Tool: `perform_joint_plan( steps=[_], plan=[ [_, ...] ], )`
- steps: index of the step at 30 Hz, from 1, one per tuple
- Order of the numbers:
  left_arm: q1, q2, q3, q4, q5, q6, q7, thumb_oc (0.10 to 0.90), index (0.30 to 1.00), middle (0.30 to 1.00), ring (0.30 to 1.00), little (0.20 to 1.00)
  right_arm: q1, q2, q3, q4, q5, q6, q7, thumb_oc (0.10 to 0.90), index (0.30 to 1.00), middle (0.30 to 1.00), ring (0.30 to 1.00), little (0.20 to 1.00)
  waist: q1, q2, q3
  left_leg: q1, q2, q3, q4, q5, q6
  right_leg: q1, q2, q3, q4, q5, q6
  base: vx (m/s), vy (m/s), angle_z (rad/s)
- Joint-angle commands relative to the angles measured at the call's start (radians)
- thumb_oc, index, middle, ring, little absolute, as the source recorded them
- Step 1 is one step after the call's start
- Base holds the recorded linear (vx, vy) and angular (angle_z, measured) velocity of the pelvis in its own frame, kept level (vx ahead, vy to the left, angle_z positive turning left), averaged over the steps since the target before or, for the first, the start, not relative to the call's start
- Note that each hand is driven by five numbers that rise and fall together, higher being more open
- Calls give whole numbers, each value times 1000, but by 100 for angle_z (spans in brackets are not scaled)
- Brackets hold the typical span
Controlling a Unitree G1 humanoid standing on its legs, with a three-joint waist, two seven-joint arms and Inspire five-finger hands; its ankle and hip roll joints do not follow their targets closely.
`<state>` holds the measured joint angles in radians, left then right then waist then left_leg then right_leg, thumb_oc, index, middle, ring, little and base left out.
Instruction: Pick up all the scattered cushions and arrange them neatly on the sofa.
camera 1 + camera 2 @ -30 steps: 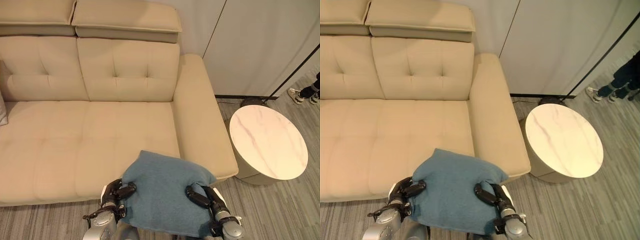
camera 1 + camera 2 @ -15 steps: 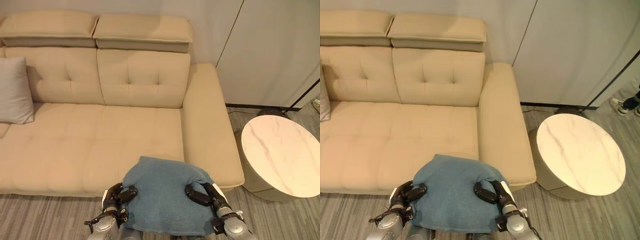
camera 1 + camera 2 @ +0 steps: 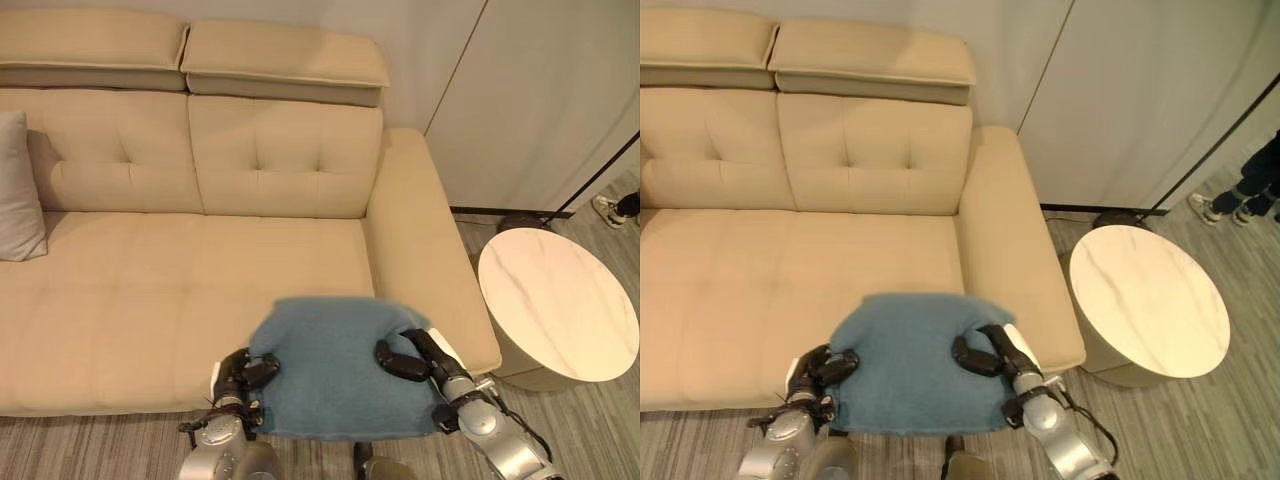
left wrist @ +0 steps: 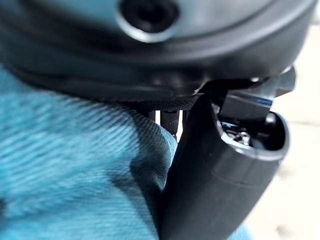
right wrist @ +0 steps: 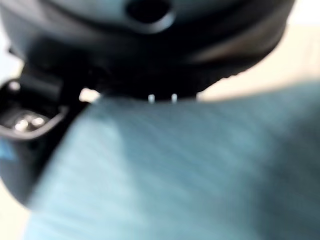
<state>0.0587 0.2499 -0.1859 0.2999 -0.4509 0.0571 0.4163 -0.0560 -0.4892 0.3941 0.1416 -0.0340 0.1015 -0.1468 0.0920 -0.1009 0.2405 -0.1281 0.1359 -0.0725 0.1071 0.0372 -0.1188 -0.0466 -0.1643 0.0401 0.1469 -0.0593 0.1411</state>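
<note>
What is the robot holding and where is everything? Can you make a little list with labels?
held thing: blue cushion, gripped on both sides
left hand: left hand curled on the cushion's left edge
right hand: right hand curled on the cushion's right edge
cushion position: over the front edge of the sofa seat, near the right armrest
sofa: beige sofa, tufted back
other cushion: grey cushion leaning at the sofa's left end
side table: round marble-look table on the floor to the right of the sofa
person: shoes and legs at the far right
</note>
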Motion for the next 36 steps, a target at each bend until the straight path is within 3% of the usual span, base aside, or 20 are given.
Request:
perform_joint_plan(
  steps=[1,2,3,4,5,7,9,10,11,14,16,17,19,24,26,28,29,36],
  plan=[
    [-143,-6,-30,-165,73,-176,0,400,300,300,300,300,-225,21,-18,-168,-50,-151,-30,400,300,300,300,300,36,-11,-138,-28,24,-4,26,-75,37,71,-13,-14,39,-72,17,114,239,-23],
    [-156,-3,-33,-167,74,-176,3,400,300,300,300,300,-242,20,-12,-172,-59,-149,-27,400,300,300,300,300,30,-11,-133,-21,16,7,30,-80,46,49,-24,-9,85,-35,25,65,152,-16],
    [-158,-3,-33,-166,74,-176,2,400,300,300,300,300,-244,20,-12,-172,-59,-149,-27,400,300,300,300,300,32,-12,-132,-21,15,10,31,-80,47,45,-25,-5,89,-36,26,63,190,-6],
    [-211,15,-52,-161,102,-174,-12,400,300,300,300,300,-284,15,-5,-186,-71,-155,-25,400,300,300,300,300,17,-6,-124,-9,8,29,35,-89,61,1,-31,4,173,15,35,42,131,-12],
    [-214,15,-52,-160,102,-174,-12,400,300,300,300,300,-286,15,-6,-186,-71,-155,-25,400,300,300,300,300,18,-6,-122,-9,7,30,36,-90,61,-2,-32,6,177,13,35,146,201,-8],
    [-280,34,-48,-145,133,-186,-9,400,300,300,300,300,-320,1,-16,-189,-73,-160,-26,400,300,300,300,300,-7,-5,-124,11,-4,38,33,-111,63,-32,-36,-14,167,28,26,145,89,-7],
    [-420,83,-59,-98,207,-189,0,400,300,300,300,300,-396,-52,-16,-145,-65,-169,-40,400,300,300,300,300,-51,-8,-113,26,-20,45,30,-137,57,-80,-19,-50,31,14,21,129,21,-12],
    [-427,82,-58,-93,208,-190,1,400,300,300,300,300,-401,-53,-16,-141,-65,-171,-41,400,300,300,300,300,-53,-6,-110,26,-19,42,32,-141,56,-77,-18,-53,28,13,21,116,-34,-6],
    [-523,98,-62,-48,245,-198,32,400,300,300,300,300,-433,-111,-25,-115,-89,-168,-35,400,300,300,300,300,-77,-15,-98,17,-29,24,43,-149,50,-83,-6,4,-1,11,29,78,-25,11],
    [-615,128,-69,-8,283,-206,57,400,300,300,300,300,-490,-166,-22,-78,-127,-181,-66,400,300,300,300,300,-86,-17,-77,8,-29,15,42,-147,45,-121,14,43,22,16,32,-11,-58,49],
    [-925,204,-159,144,326,-221,131,400,300,300,300,300,-817,-337,113,101,-192,-167,-145,400,300,300,300,300,-104,-16,-18,-101,-30,3,48,-127,30,-209,18,55,16,42,36,-292,-118,15],
    [-931,204,-158,148,325,-222,131,400,300,300,300,300,-827,-337,118,106,-191,-169,-146,400,300,300,300,300,-107,-16,-18,-107,-32,3,46,-120,30,-214,17,55,14,48,36,-327,-105,-20],
    [-1137,240,-190,247,337,-209,218,400,300,300,300,300,-1065,-383,231,272,-190,-150,-206,400,300,300,300,300,-116,1,5,-200,-29,-3,30,-80,24,-302,21,49,5,72,37,-185,-69,-3],
    [-1283,274,-193,298,388,-180,309,400,300,300,300,300,-1294,-405,325,367,-194,-126,-259,400,300,300,300,300,-119,18,33,-246,-30,-11,23,-60,23,-351,29,41,8,74,35,-6,-33,-7],
    [-1377,308,-217,341,427,-165,347,400,300,300,300,300,-1471,-406,444,431,-235,-112,-289,400,300,300,300,300,-114,19,53,-256,-27,-9,23,-58,18,-366,31,41,16,68,34,20,-43,-4],
    [-1404,323,-224,353,435,-158,360,400,300,300,300,300,-1524,-404,484,449,-256,-109,-294,400,300,300,300,300,-112,20,58,-262,-27,-9,20,-55,17,-374,31,41,18,70,33,-6,-40,-6],
    [-1458,333,-228,377,415,-162,373,400,300,300,300,300,-1623,-408,567,495,-291,-92,-305,400,300,300,300,300,-111,21,66,-274,-26,-6,13,-47,13,-385,32,40,12,76,33,16,-59,-3],
    [-1626,417,-249,467,403,-144,458,400,300,300,300,300,-1770,-374,666,666,-273,-81,-351,400,300,300,300,300,-97,36,88,-312,-15,8,-57,-7,1,-419,31,24,-73,119,48,-1,-12,-2]
  ],
)
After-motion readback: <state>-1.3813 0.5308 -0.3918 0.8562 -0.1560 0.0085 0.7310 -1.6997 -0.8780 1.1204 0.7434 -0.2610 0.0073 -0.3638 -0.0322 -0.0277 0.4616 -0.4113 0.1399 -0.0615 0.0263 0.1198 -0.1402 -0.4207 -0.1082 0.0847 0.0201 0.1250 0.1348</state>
